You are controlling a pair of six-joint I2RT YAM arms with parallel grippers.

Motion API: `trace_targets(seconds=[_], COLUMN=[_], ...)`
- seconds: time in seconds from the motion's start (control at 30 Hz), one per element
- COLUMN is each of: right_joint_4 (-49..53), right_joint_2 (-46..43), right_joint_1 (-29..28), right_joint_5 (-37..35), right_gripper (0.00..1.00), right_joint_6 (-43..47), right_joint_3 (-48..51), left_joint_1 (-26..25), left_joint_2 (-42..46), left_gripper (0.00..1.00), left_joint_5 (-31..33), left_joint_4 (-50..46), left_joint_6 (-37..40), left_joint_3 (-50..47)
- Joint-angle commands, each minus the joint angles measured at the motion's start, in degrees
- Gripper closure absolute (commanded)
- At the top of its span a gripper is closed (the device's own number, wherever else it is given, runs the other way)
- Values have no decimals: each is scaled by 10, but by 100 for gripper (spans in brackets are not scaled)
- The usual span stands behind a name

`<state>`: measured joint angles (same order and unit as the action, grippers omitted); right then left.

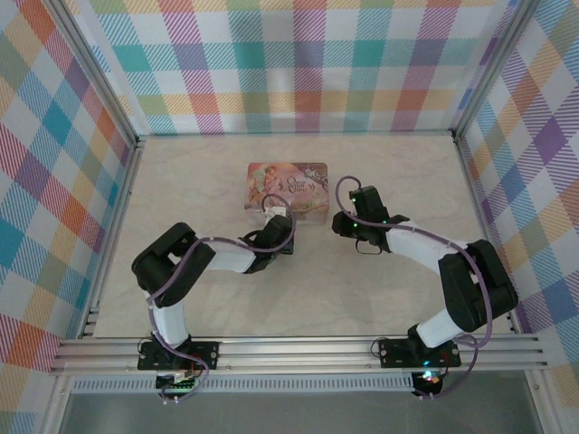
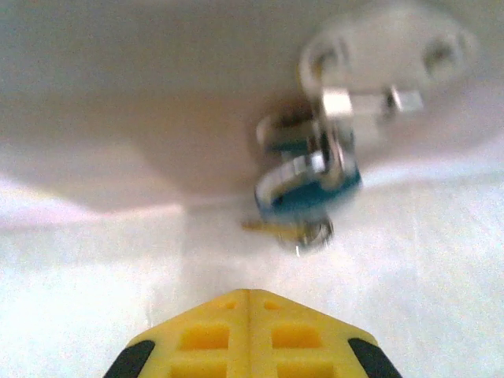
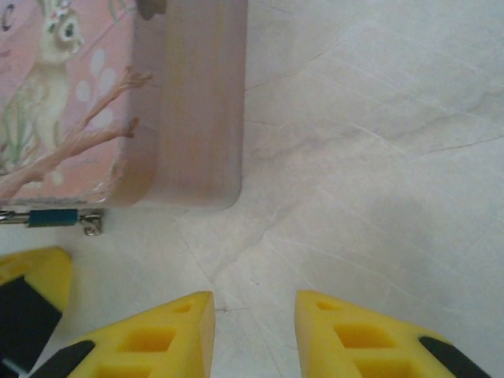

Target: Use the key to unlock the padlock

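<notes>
Left tool [image 2: 250,303]: its two yellow tips are pressed tight together, with nothing between them.
Right tool [image 3: 253,307]: its tips stand apart, and nothing is in the gap.
Padlock [image 2: 309,187]: little and blue. It hangs on the clasp [image 2: 378,59] of the pink tin, just ahead of the left tool and a bit to its right. From the right tool it is off to the left, by the tin's near corner.
Key [image 2: 309,233]: a small shiny bit right under the padlock. The picture is blurry, so I cannot tell if it sits in the keyhole.
Tin [image 3: 197,110]: it rests on the worktop [image 3: 378,157] in front of both tools. The lock is hooked to it, so I think it stops the lock from sliding about.
Left arm: bent low and reaching forward, with the tool aimed at the tin's front wall, close to the lock. I guess it is lined up to get at the key.
Right arm: curled in from the other side, with the tool low over the worktop beside the tin's corner. I guess it is ready to steady the tin.
</notes>
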<state>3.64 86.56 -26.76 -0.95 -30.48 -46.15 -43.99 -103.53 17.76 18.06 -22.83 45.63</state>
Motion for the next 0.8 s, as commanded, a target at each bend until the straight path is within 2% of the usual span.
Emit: trace_targets(seconds=[0.0, 0.13, 0.27, 0.33, 0.53, 0.67, 0.77], right_joint_4=[-30, -38, -85, -103, -161, -226, -266], right_joint_2=[-21, -34, -29, -6, 90, 140, 162], right_joint_1=[-13, -28, -61, -86, -140, -145, -145], right_joint_5=[8, 15, 34, 32, 10, 6, 13], right_gripper=[67, 66, 62, 60, 55, 49, 44], right_joint_6=[-18, -16, 3, 13, 28, 37, 33], right_joint_3=[15, 26, 42, 36, -5, -11, -6], left_joint_1=[6, 29, 45, 57, 113, 163, 197], left_joint_2=[69, 129, 171, 191, 219, 188, 116], left_gripper=[100, 100, 100, 85, 63, 52, 46], left_joint_5=[-61, -148, -161, -158, -137, -136, -154], left_joint_4=[-2, 0, -41, -54, -153, -226, -281], left_joint_6=[25, 24, 8, -5, -3, 14, 29], left_joint_3=[-28, -51, -45, -42, 24, 124, 232])
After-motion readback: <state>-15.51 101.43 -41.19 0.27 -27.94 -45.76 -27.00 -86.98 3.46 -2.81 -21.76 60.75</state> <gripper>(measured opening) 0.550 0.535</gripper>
